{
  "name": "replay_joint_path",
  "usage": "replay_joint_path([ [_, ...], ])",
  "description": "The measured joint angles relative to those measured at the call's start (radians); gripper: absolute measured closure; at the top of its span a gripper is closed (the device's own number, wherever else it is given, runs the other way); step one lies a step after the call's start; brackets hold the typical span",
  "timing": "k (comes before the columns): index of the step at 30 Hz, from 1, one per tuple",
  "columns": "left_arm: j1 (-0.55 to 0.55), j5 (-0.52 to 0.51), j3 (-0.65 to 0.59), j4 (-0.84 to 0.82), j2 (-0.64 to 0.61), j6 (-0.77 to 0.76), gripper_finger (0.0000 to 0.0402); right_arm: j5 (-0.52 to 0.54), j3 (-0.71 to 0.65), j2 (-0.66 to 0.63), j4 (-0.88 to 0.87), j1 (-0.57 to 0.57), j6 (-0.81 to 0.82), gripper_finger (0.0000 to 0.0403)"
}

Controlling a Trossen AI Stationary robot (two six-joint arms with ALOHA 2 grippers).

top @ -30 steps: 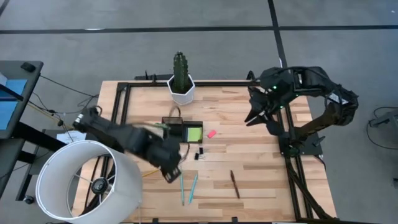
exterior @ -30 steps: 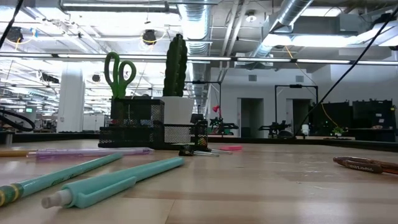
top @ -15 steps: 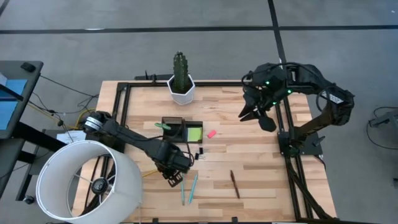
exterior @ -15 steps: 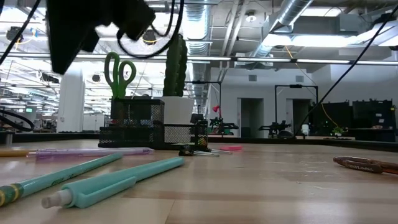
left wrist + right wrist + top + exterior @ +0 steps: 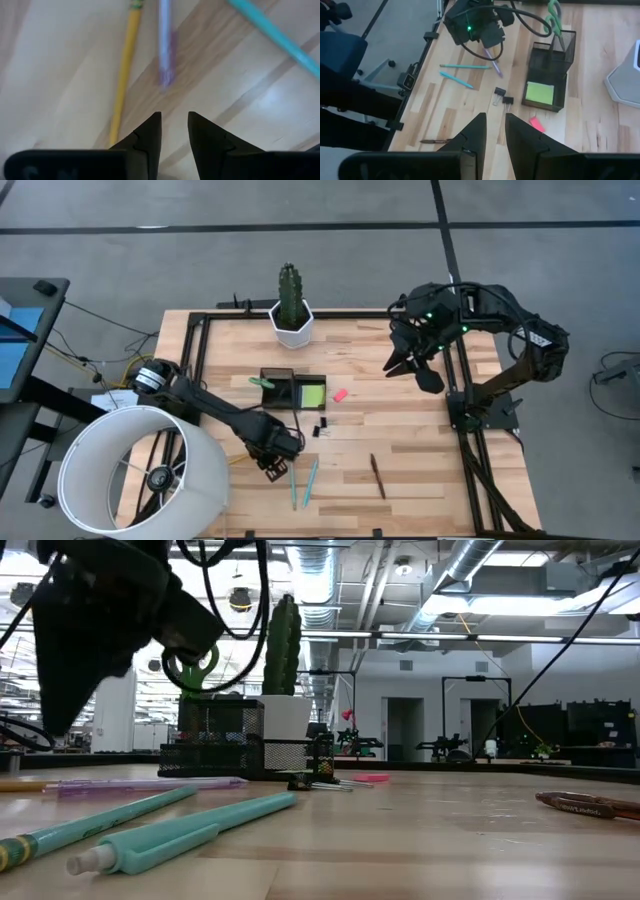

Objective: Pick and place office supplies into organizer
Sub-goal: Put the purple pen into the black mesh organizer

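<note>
Two teal pens (image 5: 303, 483), one purple pen (image 5: 165, 42), one yellow pen (image 5: 125, 75), one dark pen (image 5: 378, 475), two binder clips (image 5: 503, 96), one eraser (image 5: 339, 395)

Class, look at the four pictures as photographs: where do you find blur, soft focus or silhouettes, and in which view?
Left wrist view: the purple pen and yellow pencil are soft and smeared, while the left hand is crisp. Low view: the near teal pens are fairly sharp, and the arm is a dark silhouette against bright ceiling lights. High view: evenly lit and sharp.
</note>
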Motion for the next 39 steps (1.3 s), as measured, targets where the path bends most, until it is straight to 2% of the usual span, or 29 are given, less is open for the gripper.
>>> replay_joint_path([
  [6,-0.003,0.004,-0.064,0.068,0.000,-0.041,0.0315,0.001,0.000,0.000,0.000,0.000,0.000,0.0339],
  [16,-0.008,-0.005,-0.091,0.120,0.000,-0.049,0.0315,0.003,0.000,0.000,0.003,0.000,0.000,0.0339],
  [29,-0.028,-0.067,-0.095,0.120,0.000,-0.061,0.0315,0.003,0.000,0.000,0.004,0.000,0.000,0.0339],
  [39,-0.028,-0.051,-0.159,0.154,0.000,-0.075,0.0315,0.003,0.000,0.000,0.004,0.000,0.010,0.0339],
])
